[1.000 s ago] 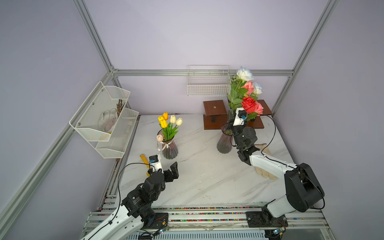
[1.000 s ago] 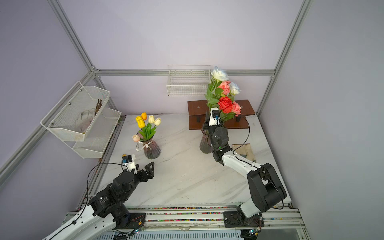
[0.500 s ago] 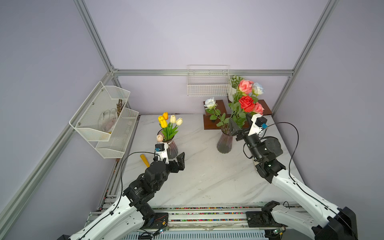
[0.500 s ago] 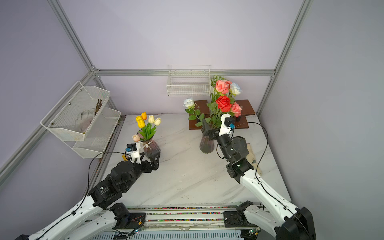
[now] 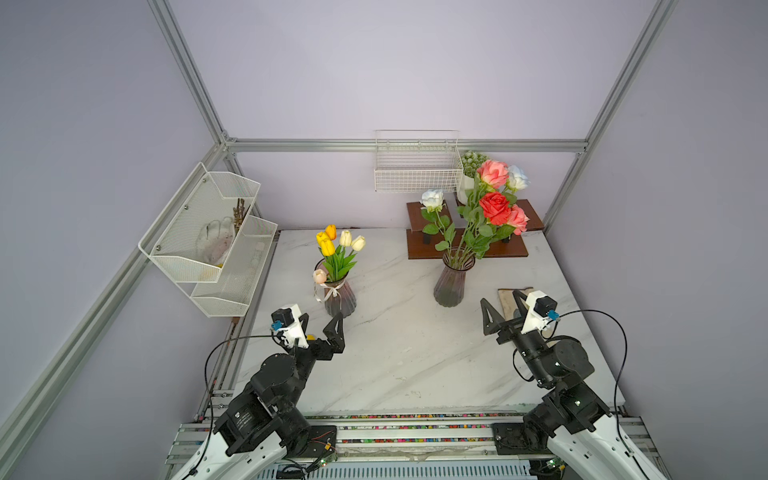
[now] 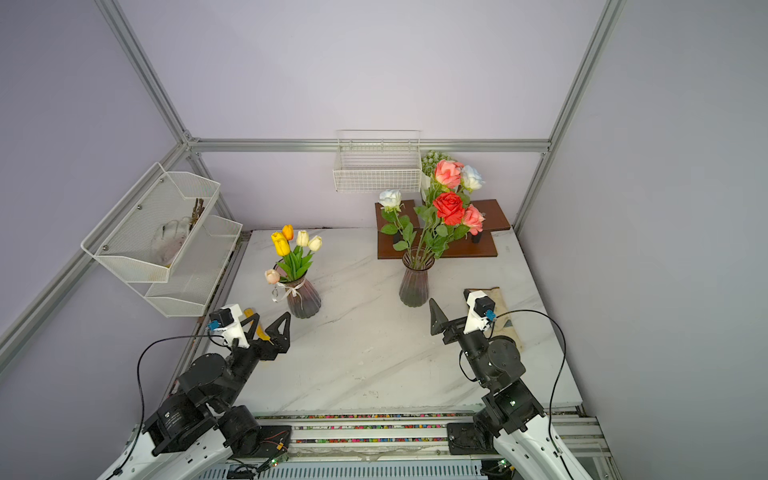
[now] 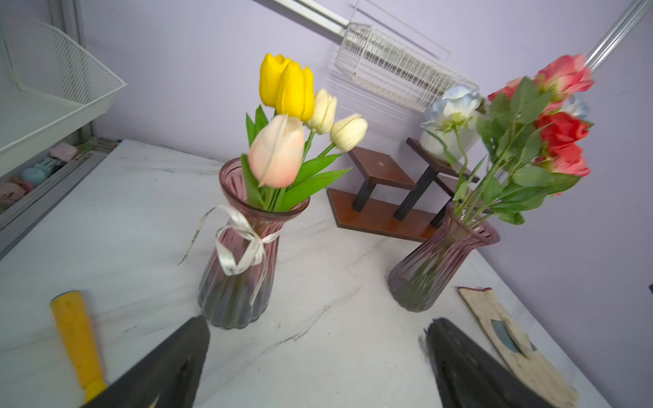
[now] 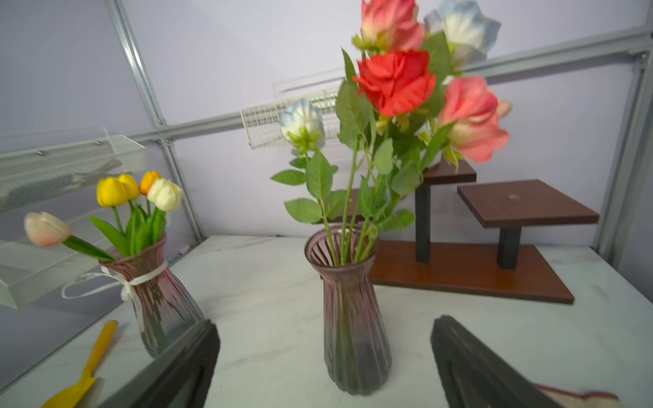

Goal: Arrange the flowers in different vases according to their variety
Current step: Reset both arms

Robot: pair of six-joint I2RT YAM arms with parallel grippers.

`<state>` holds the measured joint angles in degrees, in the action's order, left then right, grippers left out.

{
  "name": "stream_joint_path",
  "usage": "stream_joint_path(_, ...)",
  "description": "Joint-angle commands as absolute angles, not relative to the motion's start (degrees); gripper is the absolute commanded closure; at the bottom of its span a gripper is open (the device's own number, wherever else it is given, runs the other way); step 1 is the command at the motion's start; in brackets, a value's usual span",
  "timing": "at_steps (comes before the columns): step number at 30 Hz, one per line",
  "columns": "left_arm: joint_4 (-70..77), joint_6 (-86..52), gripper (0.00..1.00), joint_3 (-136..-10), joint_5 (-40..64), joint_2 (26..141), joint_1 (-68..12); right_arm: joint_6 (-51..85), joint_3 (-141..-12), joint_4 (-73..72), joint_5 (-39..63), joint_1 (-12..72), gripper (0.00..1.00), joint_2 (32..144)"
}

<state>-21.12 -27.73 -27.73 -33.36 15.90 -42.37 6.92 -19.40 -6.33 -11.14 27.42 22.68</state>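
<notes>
Finds tulips [image 5: 338,249] in ribbon-bow vase [image 5: 340,297] at table's 10 o'clock, roses [image 5: 494,203] in slim flared vase [image 5: 453,282] at 2 o'clock. Shows left gripper [image 5: 323,318] and right gripper [image 5: 500,298] spread wide, empty. Looks sorted; keep clear of vases, check for strays.

In both top views the potted plant [image 5: 471,160] is mostly hidden behind the roses [image 5: 494,208], and the right gripper [image 5: 500,296] covers part of a beige glove [image 5: 506,302]. What lies in the wire shelf [image 5: 178,232] is too faint to tell. The right wrist view cuts off the topmost rose [image 8: 388,21]
</notes>
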Motion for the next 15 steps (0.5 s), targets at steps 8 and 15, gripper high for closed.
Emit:
stream_joint_path(8, -10.1, -25.9, 0.0, -19.8, -24.4, 27.3, -14.2, 6.7, -14.3, -26.7, -21.2, 21.9, 0.01, 45.3)
stream_joint_path(15, 1.3, -25.8, 0.0, -18.9, -7.4, 42.5, 7.1, 7.3, -12.5, -41.4, -16.4, 10.5, 0.01, 55.7)
